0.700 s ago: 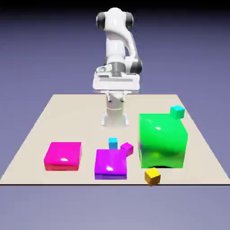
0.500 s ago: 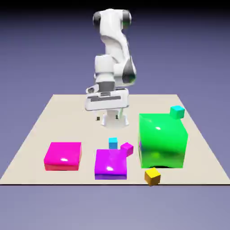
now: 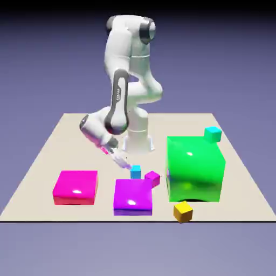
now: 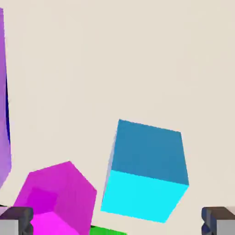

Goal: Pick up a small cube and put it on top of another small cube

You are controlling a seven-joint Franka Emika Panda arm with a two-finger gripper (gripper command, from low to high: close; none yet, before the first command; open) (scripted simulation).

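Observation:
The small sky-blue cube (image 3: 135,172) sits on the table behind the purple block, and shows large in the hand view (image 4: 147,172). A small magenta cube (image 3: 152,178) lies just to its right in the exterior view, and at the lower left in the hand view (image 4: 55,197). My gripper (image 3: 122,159) slants down from the exterior view's left and hovers just above and left of the blue cube. In the hand view the gripper (image 4: 118,221) is open, with both grey tips wide apart at the bottom corners. Nothing is held.
A purple flat block (image 3: 132,197) lies in front of the blue cube, and a magenta flat block (image 3: 75,187) further left. The big green cube (image 3: 194,168) stands on the right, with a turquoise small cube (image 3: 212,134) behind it and a yellow small cube (image 3: 183,211) in front.
The arm has swung down and tilted. The hand dropped from high near the base to just above and beside the blue cube. No cube has moved.

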